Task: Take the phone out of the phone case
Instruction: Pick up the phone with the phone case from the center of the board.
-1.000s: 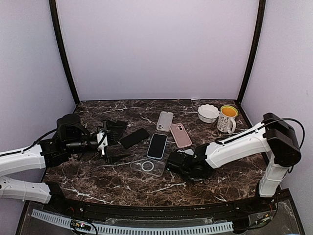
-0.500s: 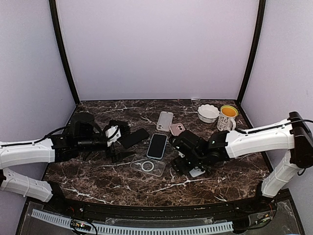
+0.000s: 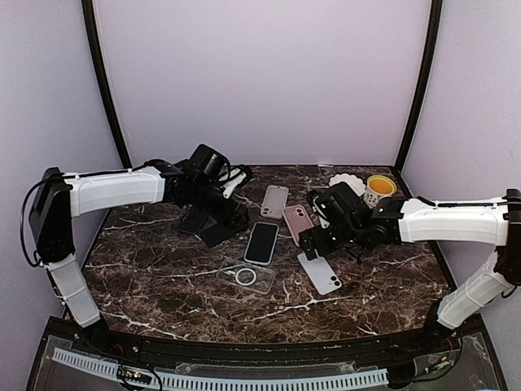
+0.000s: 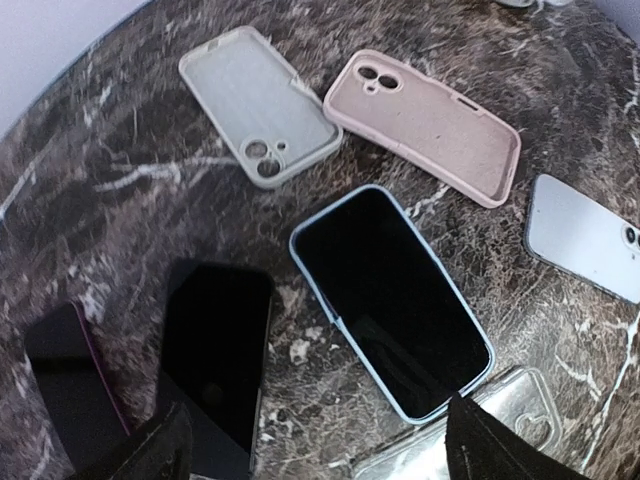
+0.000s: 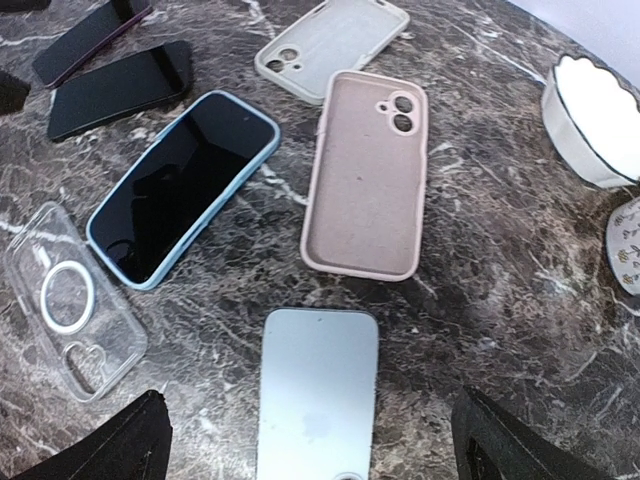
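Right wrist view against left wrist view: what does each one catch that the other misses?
Only the right wrist: the mug, the clear case's ring, and the white bowl plainly; the left gets at most a sliver. Only the left wrist: nothing of its own. Both: the cased phone, pink case, grey case, face-down phone, two dark phones.

This is a robotics lab test booth. A white-and-black left arm (image 3: pixel 114 189) and right arm (image 3: pixel 448 221) reach over a dark marble-patterned tabletop (image 3: pixel 163 277). Plain lilac walls (image 3: pixel 260 81) and black corner posts (image 3: pixel 104 90) enclose it, and a white perforated strip (image 3: pixel 244 380) runs along its near edge.
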You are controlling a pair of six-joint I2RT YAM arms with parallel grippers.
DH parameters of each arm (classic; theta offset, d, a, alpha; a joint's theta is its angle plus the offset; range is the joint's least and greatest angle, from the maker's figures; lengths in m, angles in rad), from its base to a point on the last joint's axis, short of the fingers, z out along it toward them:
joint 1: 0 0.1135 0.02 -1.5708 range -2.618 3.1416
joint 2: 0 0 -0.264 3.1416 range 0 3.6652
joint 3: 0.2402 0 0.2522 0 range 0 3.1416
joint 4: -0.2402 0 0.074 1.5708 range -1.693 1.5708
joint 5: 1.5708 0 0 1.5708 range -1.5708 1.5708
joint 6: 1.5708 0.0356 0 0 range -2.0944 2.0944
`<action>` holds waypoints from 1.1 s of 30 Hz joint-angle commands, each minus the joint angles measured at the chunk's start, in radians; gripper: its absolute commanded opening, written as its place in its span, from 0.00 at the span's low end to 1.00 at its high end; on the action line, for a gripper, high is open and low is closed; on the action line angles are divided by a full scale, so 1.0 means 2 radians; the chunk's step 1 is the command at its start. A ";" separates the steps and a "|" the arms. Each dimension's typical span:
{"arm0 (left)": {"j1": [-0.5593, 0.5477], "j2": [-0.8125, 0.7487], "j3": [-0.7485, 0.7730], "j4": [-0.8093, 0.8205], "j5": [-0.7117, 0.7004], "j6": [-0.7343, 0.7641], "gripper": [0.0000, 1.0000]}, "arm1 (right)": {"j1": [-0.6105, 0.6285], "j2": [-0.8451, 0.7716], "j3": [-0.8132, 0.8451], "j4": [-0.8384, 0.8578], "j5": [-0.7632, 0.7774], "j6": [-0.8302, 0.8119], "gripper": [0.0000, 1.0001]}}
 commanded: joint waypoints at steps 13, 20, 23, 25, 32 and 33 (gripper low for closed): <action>-0.100 0.145 0.129 -0.179 -0.132 -0.388 0.99 | -0.061 -0.048 -0.039 0.045 0.056 0.076 0.99; -0.110 0.173 0.142 -0.166 -0.145 -0.412 0.99 | -0.061 -0.059 -0.060 0.050 0.047 0.080 0.99; -0.112 0.183 0.151 -0.162 -0.146 -0.409 0.99 | -0.062 -0.058 -0.064 0.050 0.045 0.080 0.99; -0.112 0.188 0.154 -0.156 -0.139 -0.405 0.99 | -0.062 -0.058 -0.065 0.050 0.045 0.080 0.99; -0.120 0.199 0.164 -0.153 -0.134 -0.397 0.99 | -0.062 -0.056 -0.073 0.052 0.046 0.080 0.99; -0.120 0.202 0.166 -0.152 -0.133 -0.397 0.99 | -0.062 -0.056 -0.073 0.053 0.047 0.079 0.99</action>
